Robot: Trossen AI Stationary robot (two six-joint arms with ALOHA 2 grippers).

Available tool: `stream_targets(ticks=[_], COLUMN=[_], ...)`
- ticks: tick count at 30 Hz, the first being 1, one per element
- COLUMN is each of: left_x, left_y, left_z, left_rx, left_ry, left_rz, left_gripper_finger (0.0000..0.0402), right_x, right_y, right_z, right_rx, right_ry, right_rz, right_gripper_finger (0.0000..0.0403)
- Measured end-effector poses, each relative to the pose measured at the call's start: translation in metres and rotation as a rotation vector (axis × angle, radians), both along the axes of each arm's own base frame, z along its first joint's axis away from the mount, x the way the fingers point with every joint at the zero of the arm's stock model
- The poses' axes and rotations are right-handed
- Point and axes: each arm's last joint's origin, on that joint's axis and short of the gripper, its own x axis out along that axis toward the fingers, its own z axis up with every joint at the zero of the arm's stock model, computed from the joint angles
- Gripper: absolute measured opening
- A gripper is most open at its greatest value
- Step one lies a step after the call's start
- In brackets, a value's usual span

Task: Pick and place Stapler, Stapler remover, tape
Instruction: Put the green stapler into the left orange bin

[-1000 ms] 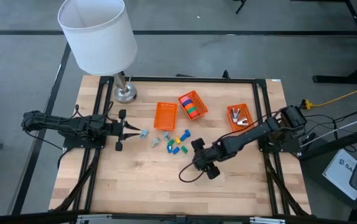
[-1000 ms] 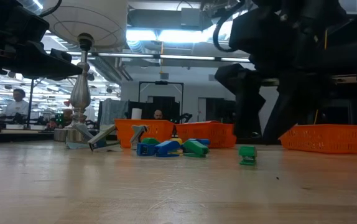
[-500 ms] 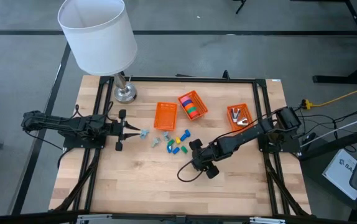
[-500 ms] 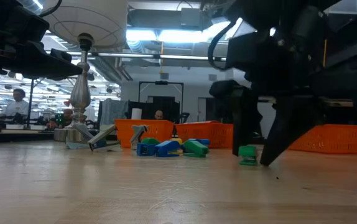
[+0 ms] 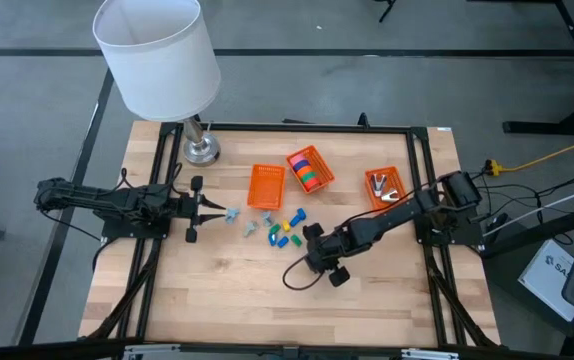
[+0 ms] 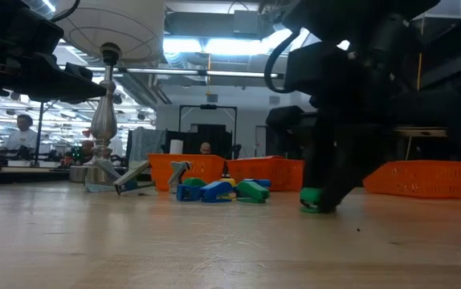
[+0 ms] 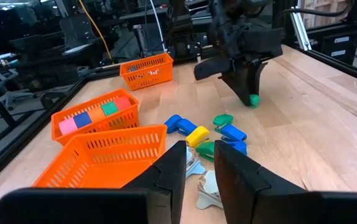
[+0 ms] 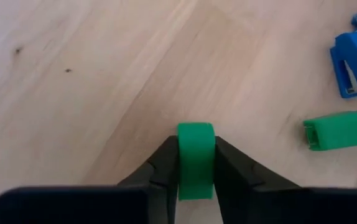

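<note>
My right gripper (image 8: 196,149) points down at the table's middle and is shut on a small green stapler (image 6: 314,197). Other blue, yellow and green staplers (image 5: 285,232) lie loose just beyond it, with grey stapler removers (image 5: 250,226) beside them. Coloured tape rolls (image 5: 308,170) sit in the middle orange basket (image 5: 323,179). My left gripper (image 7: 200,163) hangs level over the table's left part, its fingers a narrow gap apart, holding nothing that I can see. Its tips point at the stapler removers (image 7: 198,180). My right gripper pinches the green stapler's two side faces (image 8: 196,138) between its two fingers. The fingers come from above, pointing down. The stapler stands on the table top (image 6: 319,209) under them.
An orange basket with nothing in it (image 5: 266,185) stands left of the tape basket. A third basket (image 5: 386,187), far right, holds stapler removers. A lamp with a white shade (image 5: 157,55) stands at the far left corner. Bare wood lies toward the near edge.
My right gripper has come down onto the table, a little toward the left edge. Its wide-open fingers first stood on either side of the green stapler, then shut on it. The stapler has stayed on the table.
</note>
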Motion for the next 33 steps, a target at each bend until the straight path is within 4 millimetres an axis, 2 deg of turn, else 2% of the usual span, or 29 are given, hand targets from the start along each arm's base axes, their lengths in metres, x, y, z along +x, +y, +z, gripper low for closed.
stream_targets(ticks=[6,11,15,25,33], left_x=[0.000,0.000,0.000,0.000,0.000], left_y=[0.000,0.000,0.000,0.000,0.000], left_z=[0.000,0.000,0.000,0.000,0.000], left_rx=[0.000,0.000,0.000,0.000,0.000], left_ry=[0.000,0.000,0.000,0.000,0.000], left_rz=[0.000,0.000,0.000,0.000,0.000], left_gripper_finger=[0.0077,0.0079,0.0078,0.0079,0.0079], right_x=[0.004,0.008,0.014,0.035,0.048], right_y=[-0.010,-0.024,-0.040,-0.082,-0.109], right_z=[0.000,0.007,0.014,0.030,0.044], right_rx=[0.029,0.021,0.022,0.012,0.052], right_ry=[-0.004,-0.040,-0.083,-0.318,-0.506], right_rz=[-0.066,-0.076,-0.107,-0.136,-0.188], right_gripper_finger=[0.0075,0.0091,0.0078,0.0087,0.0080])
